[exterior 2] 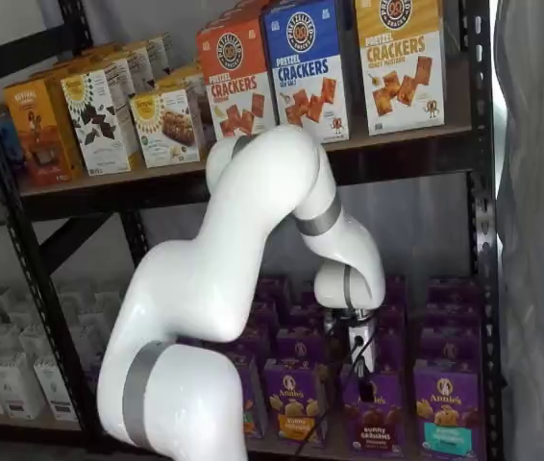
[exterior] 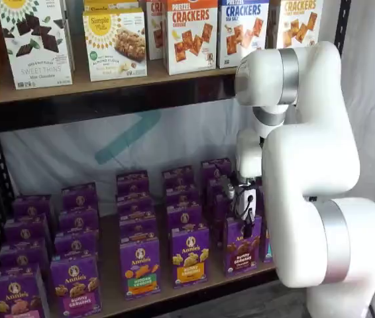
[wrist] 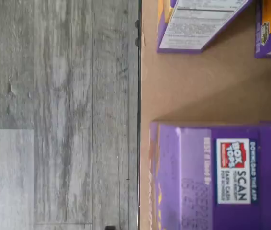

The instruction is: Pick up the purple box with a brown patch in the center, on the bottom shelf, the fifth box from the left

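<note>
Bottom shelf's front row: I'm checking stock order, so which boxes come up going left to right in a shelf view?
Corner purple box → Bunny Grahams box → green-band box → yellow-orange-band box → the purple box, beside the arm; anything further is hidden.

You're looking at a purple box (exterior: 242, 244) with brown bunny crackers mid-front and a dark brown band low down, on the tan wood bottom shelf (exterior: 114, 301). Beside it stand purple cartons, one with a yellow-orange band (exterior: 189, 256), another with a green band (exterior: 140, 267). In the wrist view, the purple carton top (wrist: 221, 177) carries a white, red and blue label, and the floor (wrist: 59, 115) is grey woodgrain.
</note>
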Tool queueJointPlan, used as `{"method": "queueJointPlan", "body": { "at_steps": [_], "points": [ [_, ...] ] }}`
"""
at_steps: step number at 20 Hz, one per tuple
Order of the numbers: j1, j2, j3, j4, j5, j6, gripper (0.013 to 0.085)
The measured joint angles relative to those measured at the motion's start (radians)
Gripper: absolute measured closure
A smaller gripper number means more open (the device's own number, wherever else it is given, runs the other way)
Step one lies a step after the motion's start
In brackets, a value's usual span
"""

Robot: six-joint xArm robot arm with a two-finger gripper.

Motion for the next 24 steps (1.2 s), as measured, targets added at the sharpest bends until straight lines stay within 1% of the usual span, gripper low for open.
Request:
{"method": "queueJointPlan", "body": {
  "at_steps": [3,7,10,12,13,14,15,16,17,18,19,20,24],
  "points": [
    [0.002,0.014,-0.007,-0.007,-0.012,0.008,0.0130],
    [0.005,0.025,-0.008,0.001,-0.030,0.004,0.0130],
    [0.006,0.030,-0.011,-0.008,-0.030,0.014,0.0130],
    [0.007,0.032,-0.013,-0.021,-0.026,0.026,0.0210],
    [0.007,0.032,-0.013,-0.026,-0.025,0.031,0.0210],
    [0.008,0.033,-0.013,-0.027,-0.023,0.032,0.0250],
    [0.009,0.033,-0.012,-0.027,-0.023,0.033,0.0250],
    [0.010,0.033,-0.010,-0.026,-0.025,0.033,0.0290],
    [0.010,0.032,-0.008,-0.026,-0.027,0.033,0.0290],
    [0.010,0.032,-0.007,-0.025,-0.029,0.033,0.0330],
    [0.010,0.031,-0.005,-0.025,-0.031,0.034,0.0330],
    [0.010,0.031,-0.003,-0.027,-0.033,0.035,0.0370],
    [0.012,0.030,0.001,-0.042,-0.035,0.051,0.0370]
  ]
}}
